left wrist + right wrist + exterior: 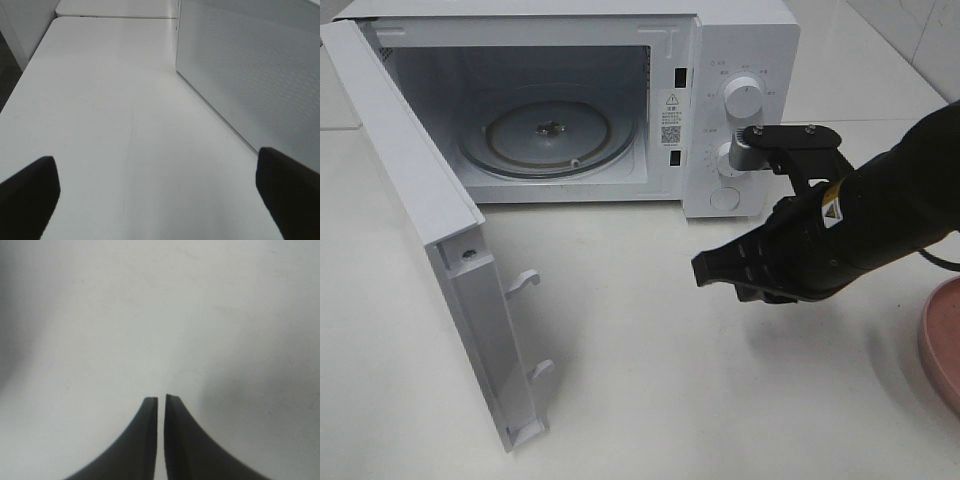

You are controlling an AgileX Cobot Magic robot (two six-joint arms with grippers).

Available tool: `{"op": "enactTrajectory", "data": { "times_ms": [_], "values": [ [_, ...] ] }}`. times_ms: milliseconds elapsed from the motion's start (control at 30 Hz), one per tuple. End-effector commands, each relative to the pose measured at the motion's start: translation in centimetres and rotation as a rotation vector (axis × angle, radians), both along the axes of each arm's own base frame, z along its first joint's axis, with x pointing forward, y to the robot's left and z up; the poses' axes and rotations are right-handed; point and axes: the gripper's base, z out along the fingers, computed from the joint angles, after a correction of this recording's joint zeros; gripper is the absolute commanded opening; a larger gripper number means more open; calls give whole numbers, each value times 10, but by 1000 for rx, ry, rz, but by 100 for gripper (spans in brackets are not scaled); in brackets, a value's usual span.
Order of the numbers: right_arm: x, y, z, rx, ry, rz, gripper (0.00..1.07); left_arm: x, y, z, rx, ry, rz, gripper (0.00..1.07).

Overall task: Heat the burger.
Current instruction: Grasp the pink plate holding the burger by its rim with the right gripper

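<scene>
**Hovering by the open microwave, burger's place not to be told**

Reaching in from the right edge of the high view with the black right arm, forearm sloped down and to the left. Holding the right gripper (705, 268) above the white table (650, 400), in front of the microwave (740, 50) and just below its control knobs (745, 98), tips aimed left. Pinching the fingers (145, 440) almost together (only a thin slit between them), with nothing gripped.

Showing the left gripper (155, 172) in its own wrist view only: spread wide, holding nothing, low over the table beside the microwave's perforated side wall (250, 75).

Cannot tell where the burger lies, how it stands to either gripper, or how it looks (seen in none of the three views).

Also in the high view: microwave door (410, 200) swung fully out to the left, glass turntable (548, 135) visible inside, and the rim of a pink plate (945, 340) at the right border, near the right arm.
</scene>
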Motion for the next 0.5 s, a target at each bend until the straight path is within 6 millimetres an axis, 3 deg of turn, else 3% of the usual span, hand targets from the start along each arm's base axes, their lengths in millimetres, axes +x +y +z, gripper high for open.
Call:
{"op": "enactTrajectory", "data": {
  "times_ms": [33, 267, 367, 400, 433, 467, 500],
  "values": [
    [-12, -14, 12, -134, 25, 75, 11, -2, -1, 0, -1, -26, -3, 100],
    [-26, -31, 28, -248, 48, 127, 13, -2, -1, 0, -1, -26, -3, 100],
    [-28, -40, 34, -271, 56, 130, 21, -2, -1, 0, -1, -26, -3, 100],
    [-29, -47, 37, -286, 57, 127, 32, -2, -1, 0, -1, -26, -3, 100],
    [-29, -47, 37, -286, 57, 127, 32, -2, -1, 0, -1, -26, -3, 100],
    [-29, -49, 38, -294, 54, 133, 39, -2, -1, 0, -1, -26, -3, 100],
    [-30, -56, 40, -311, 47, 131, 58, -2, -1, 0, -1, -26, -3, 100]
  ]
}}
